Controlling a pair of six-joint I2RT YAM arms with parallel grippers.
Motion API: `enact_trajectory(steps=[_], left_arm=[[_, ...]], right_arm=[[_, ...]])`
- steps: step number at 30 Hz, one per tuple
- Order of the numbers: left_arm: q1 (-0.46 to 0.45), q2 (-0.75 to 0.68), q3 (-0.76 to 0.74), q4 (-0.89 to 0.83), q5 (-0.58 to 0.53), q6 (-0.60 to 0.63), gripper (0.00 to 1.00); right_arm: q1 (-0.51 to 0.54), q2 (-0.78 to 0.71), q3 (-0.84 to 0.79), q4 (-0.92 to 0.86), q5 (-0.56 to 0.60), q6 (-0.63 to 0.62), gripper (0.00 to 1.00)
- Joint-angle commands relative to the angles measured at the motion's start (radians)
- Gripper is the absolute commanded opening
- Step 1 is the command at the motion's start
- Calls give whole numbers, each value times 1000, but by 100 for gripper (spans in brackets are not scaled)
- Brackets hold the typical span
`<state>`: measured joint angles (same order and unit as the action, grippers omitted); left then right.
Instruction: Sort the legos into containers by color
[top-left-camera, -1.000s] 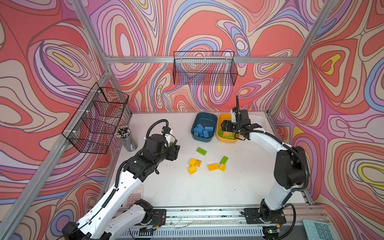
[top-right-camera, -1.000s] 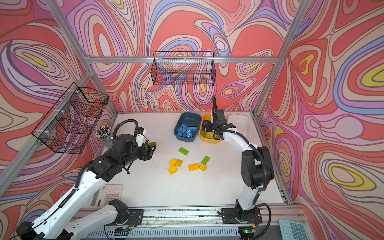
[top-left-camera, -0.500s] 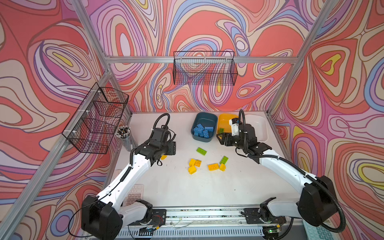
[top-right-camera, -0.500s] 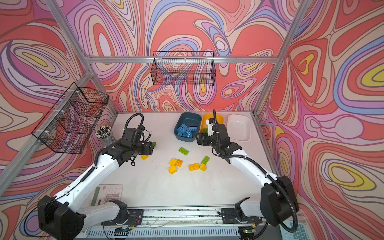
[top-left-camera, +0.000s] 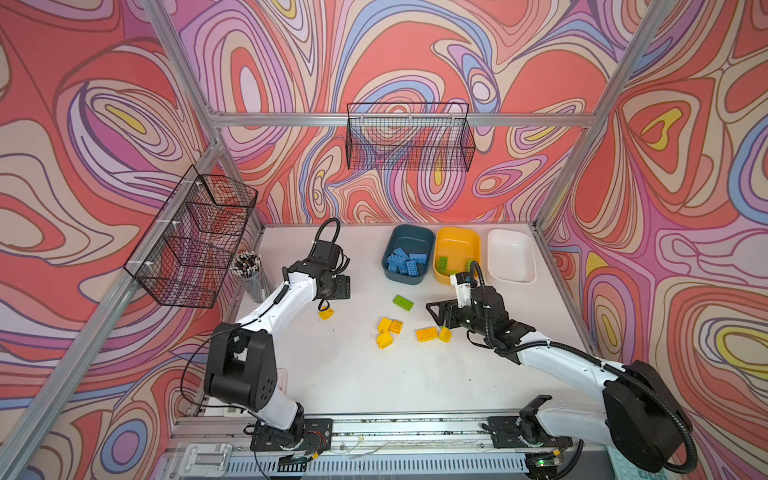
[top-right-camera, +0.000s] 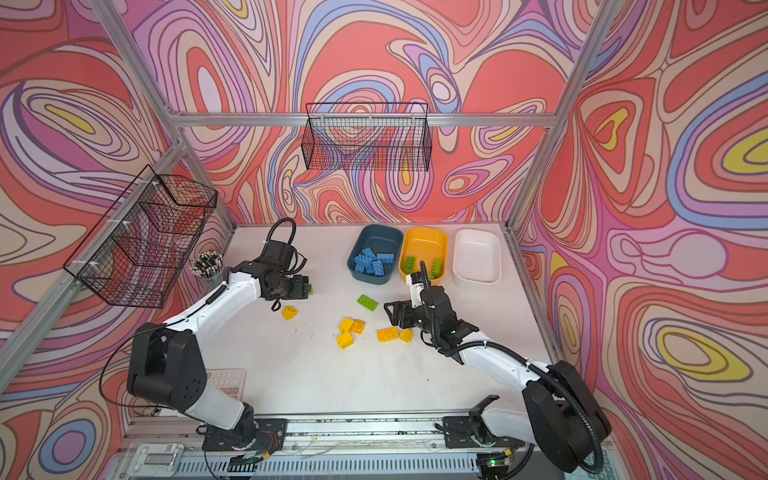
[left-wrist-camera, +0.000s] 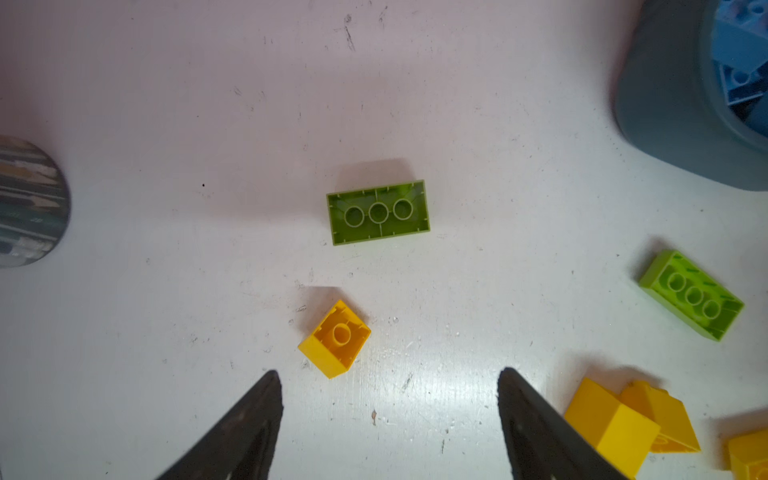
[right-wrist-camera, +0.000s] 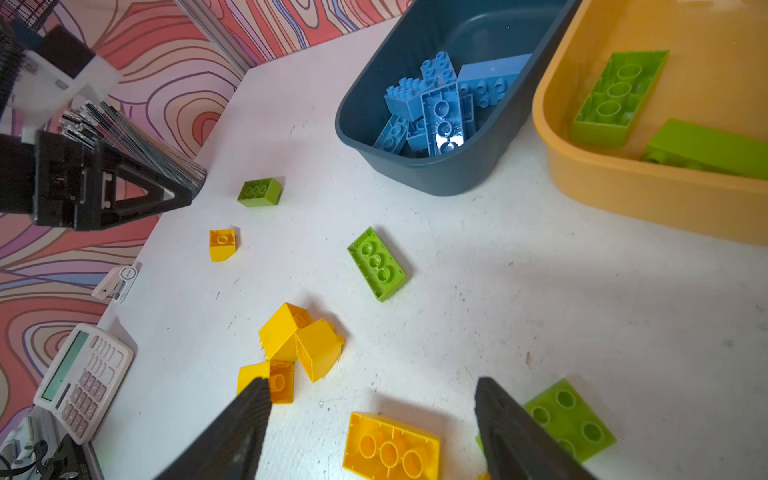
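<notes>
Left gripper (left-wrist-camera: 388, 374) hangs over the table (left-wrist-camera: 457, 124), jaws spread wide with nothing between them. A small yellow brick (left-wrist-camera: 334, 338) lies just ahead of the fingertips, and an upturned green brick (left-wrist-camera: 378, 212) sits a little beyond. Right gripper (right-wrist-camera: 370, 382) is likewise agape and empty, low over a long yellow brick (right-wrist-camera: 390, 446), with another green brick (right-wrist-camera: 569, 415) just beside one finger.

Now the score. Blue looks finished: the blue legos (top-left-camera: 407, 262) are heaped in the blue tub (top-left-camera: 405, 235), and none are loose in view. Green is partway, with two green legos (top-left-camera: 442, 264) in the yellow-orange tub (top-left-camera: 457, 243) and three out on the table. Yellow hasn't started, by my reckoning. The yellow cluster (top-left-camera: 388, 330) and the strays are all loose, and the white tub (top-left-camera: 511, 253) shows nothing inside.
</notes>
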<state>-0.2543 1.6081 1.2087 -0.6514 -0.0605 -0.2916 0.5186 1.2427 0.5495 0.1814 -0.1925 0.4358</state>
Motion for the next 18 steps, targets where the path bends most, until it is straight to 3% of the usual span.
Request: enact_trajectory(steps=[1,10,18], left_arm=[[6,69,38,-30,-18,11,82],[10,297,192,-73,-75,26,83],[48,383,215,-68,-74,23,84]], right_arm=[[8,15,-8,97,-2,18,82],[9,15,-17,113,6,27,82],[9,24,-13,113,6,27,82]])
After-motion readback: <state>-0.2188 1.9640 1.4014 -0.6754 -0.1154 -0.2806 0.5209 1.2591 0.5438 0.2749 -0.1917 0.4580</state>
